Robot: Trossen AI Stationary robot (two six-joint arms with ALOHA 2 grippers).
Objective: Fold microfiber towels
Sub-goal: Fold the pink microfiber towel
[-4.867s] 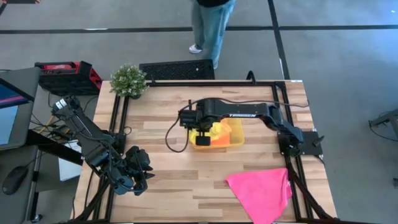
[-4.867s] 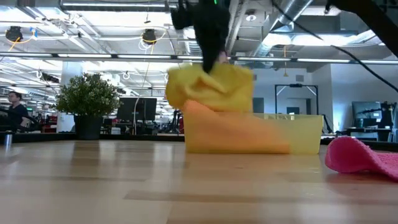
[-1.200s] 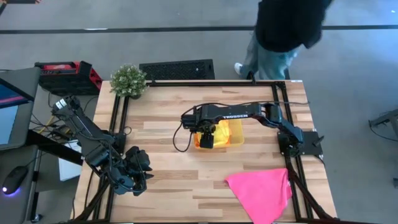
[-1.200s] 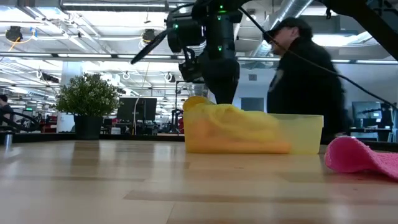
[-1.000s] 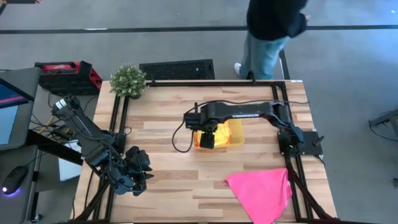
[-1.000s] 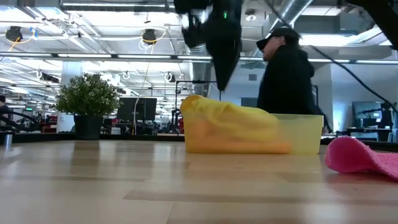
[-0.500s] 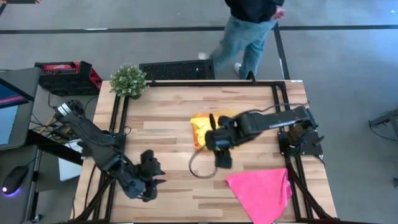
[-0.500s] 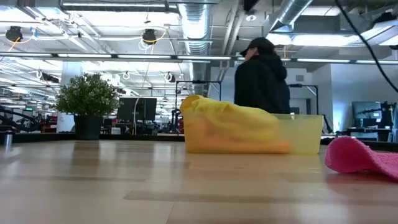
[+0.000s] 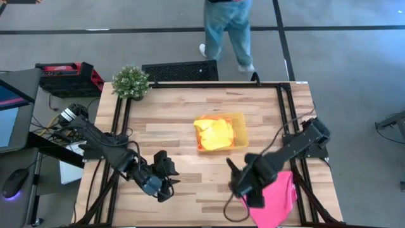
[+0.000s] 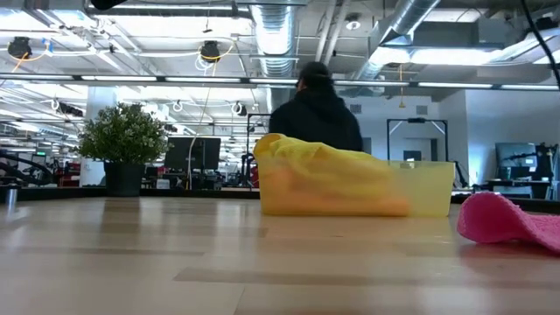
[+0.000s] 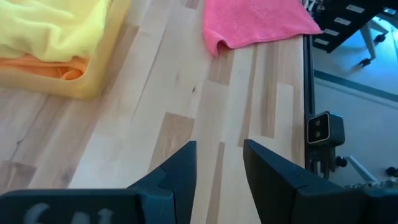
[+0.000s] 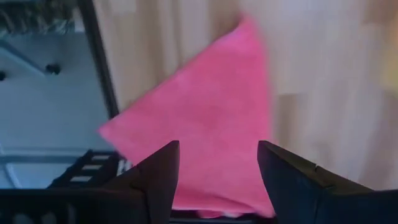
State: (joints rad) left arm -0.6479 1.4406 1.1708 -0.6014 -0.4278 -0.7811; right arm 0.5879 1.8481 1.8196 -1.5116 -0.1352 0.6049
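Observation:
A translucent yellow tray [image 9: 240, 130] stands mid-table. In it a bright yellow towel [image 9: 214, 134] lies crumpled on top of an orange towel [image 11: 43, 65]. A hot pink towel [image 9: 280, 201] lies flat at the near right corner. My right gripper [image 9: 248, 182] hangs open above the pink towel's left part [image 12: 205, 118], pointing down and touching nothing. My left gripper [image 9: 166, 172] is open over bare wood near the front left, aimed past the tray toward the pink towel [image 11: 255, 22]. Neither gripper shows in the low view.
A potted plant [image 9: 131, 81] stands at the far left corner, with a black grid mat [image 9: 180, 69] beyond the far edge. A person [image 9: 224, 25] walks behind the table. Bare wood [image 9: 190, 190] lies between the two grippers.
My right gripper has left the tray and swung toward the near right corner, rising out of the low view, and now hangs over the pink towel. My left gripper has moved rightward toward the table's middle and rolled. The yellow towel stays in the tray. The person has walked left.

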